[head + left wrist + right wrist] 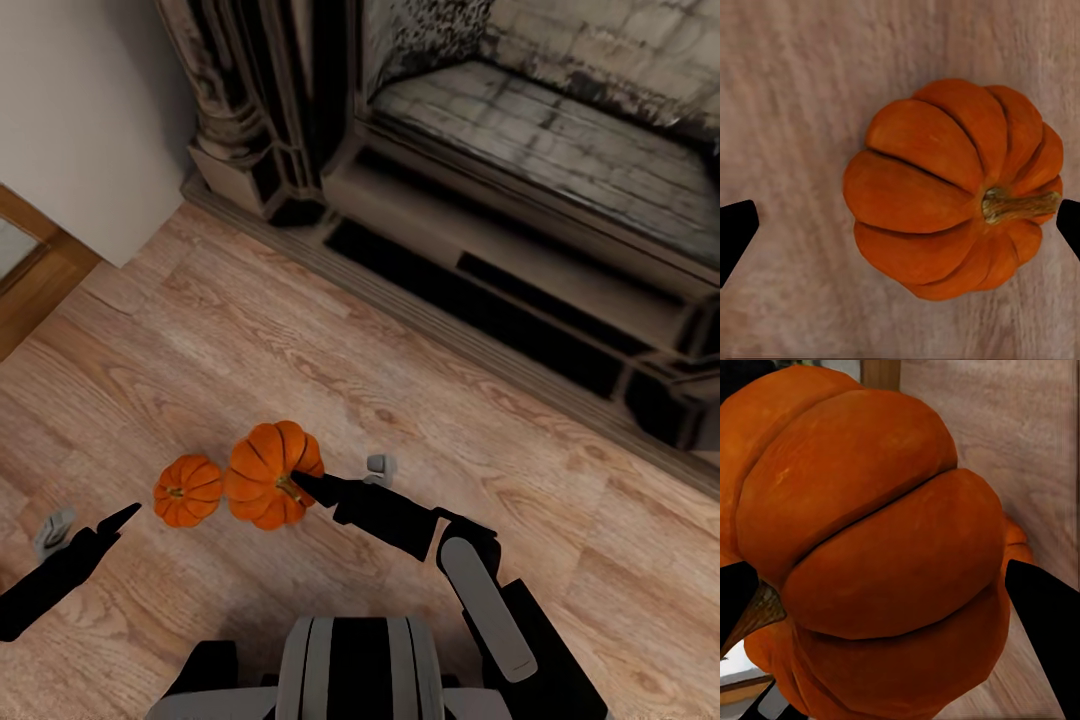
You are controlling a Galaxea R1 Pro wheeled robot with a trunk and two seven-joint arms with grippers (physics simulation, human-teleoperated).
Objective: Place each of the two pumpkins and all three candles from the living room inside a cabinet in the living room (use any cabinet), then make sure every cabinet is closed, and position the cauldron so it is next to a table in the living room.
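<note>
The right pincer [300, 484] has its 2 black fingers set on either side of the larger pumpkin [270, 487], which looks lifted off the wooden floor [420, 470]; in the right wrist view the ribbed orange body [877, 547] bulges between the fingertips, so I judge it clamped at the stem end and ready to be carried to a cabinet. The stem sits by 1 fingertip, which suggests a grip across the top, where the ribs give purchase.

The left pincer [100, 528] hangs wide apart and holds nothing. Its wrist view looks straight down on the smaller pumpkin [952, 187], resting on the floor between the spread fingertips, likely lined up as the next pick. In the head view the smaller pumpkin lies just beside the larger one. Beyond them stands a dark stone fireplace [520, 200].
</note>
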